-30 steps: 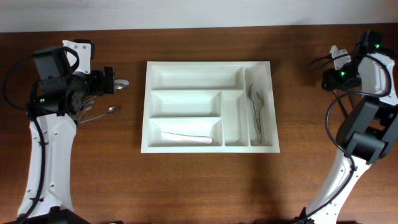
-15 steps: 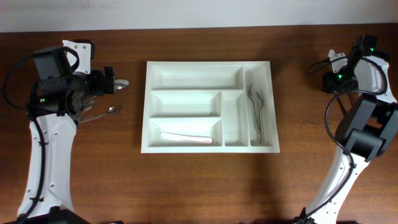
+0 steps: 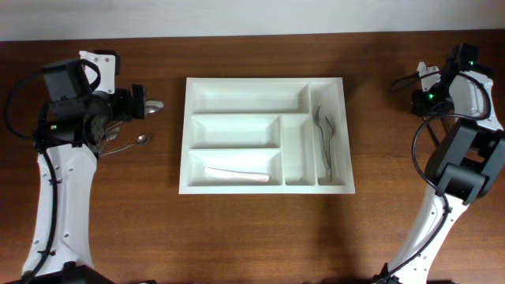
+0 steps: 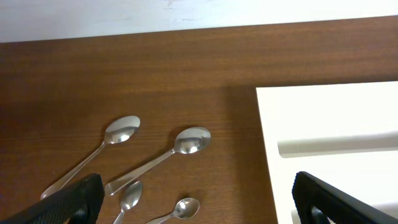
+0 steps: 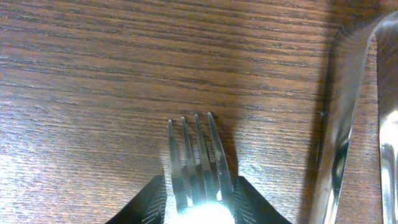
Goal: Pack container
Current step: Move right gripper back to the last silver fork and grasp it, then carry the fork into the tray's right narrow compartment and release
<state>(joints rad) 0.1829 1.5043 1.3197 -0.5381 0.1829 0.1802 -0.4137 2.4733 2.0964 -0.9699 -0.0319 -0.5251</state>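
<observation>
On the left of the worktop [image 3: 118,229] the left fingers [image 4: 74,199] are spread wide and hold nothing. Four spoons [image 4: 189,140] lie loose on the wood below them. The white tray [image 3: 265,80] sits flat in the middle of the worktop, near the spoons. A pale utensil [image 3: 237,174] lies in its lowest wide compartment and metal cutlery [image 3: 326,142] in its far right narrow one. Well apart, at the right edge, the right fingers [image 5: 146,202] stand part open on both sides of a fork [image 5: 196,149], tines over the wood, another metal handle [image 5: 336,124] lying just beside it
</observation>
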